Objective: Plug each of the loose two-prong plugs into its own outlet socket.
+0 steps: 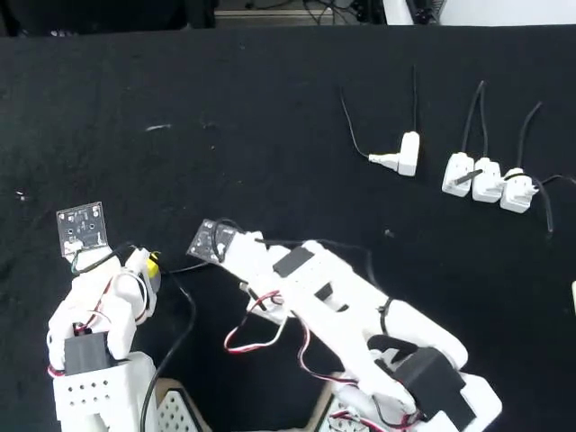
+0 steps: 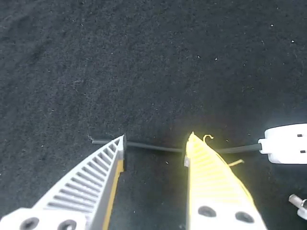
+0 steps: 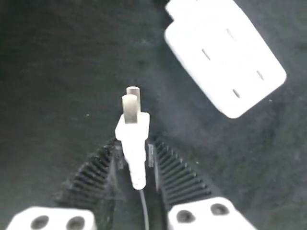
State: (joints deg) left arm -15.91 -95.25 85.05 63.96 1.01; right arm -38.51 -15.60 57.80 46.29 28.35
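Two grey prongs [image 3: 129, 106] on white plug [image 3: 134, 134], right pincer [image 3: 132, 143] clamped.

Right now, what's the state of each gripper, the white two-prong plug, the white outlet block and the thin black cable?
Left gripper: open, empty.
Right gripper: shut on the white two-prong plug.
White two-prong plug: gripped, prongs bare, not plugged in.
White rectangular outlet block: slots empty.
Thin black cable: lying on the black cloth, ungripped.
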